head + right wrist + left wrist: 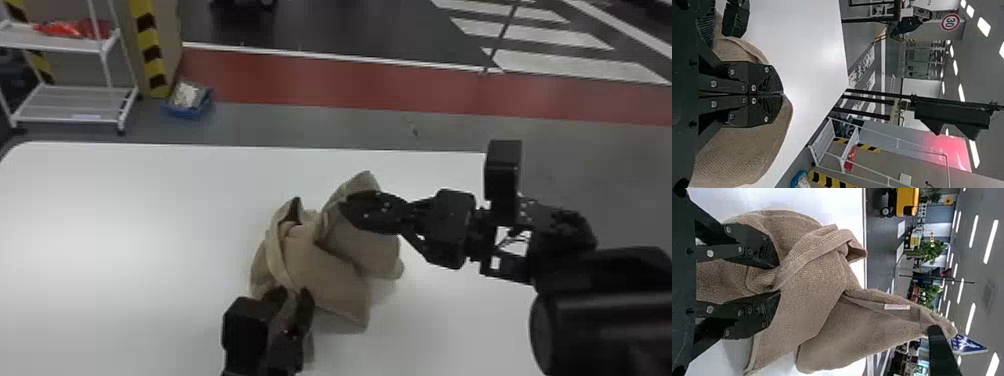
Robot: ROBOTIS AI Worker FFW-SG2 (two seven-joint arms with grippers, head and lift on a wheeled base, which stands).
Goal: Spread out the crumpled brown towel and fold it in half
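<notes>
Brown towel (325,270) is a bunched-up heap on the white table (125,225), sitting between the two arms, with folds running all over it. The right gripper (350,207) has its two black fingers pinched together on one part of the cloth, and from the left wrist view you can see that bit pulled up off the table into a sort of peak, with a little pale label (897,306) showing near an edge. The left gripper (292,294) is down at the near side of the heap with its fingers spread apart, a fold of towel lying in the gap, so I'd call that one open and not clamped on anything. The towel has a thick rolled edge running across the heap close to those spread fingers, and one flap reaches toward the near side of the table. Past the table, on the floor, there's a white rack (70,45) with some red stuff (75,29) on it, a yellow-and-black striped post (150,50) beside it, and a blue box (187,111) close to the post's foot.
</notes>
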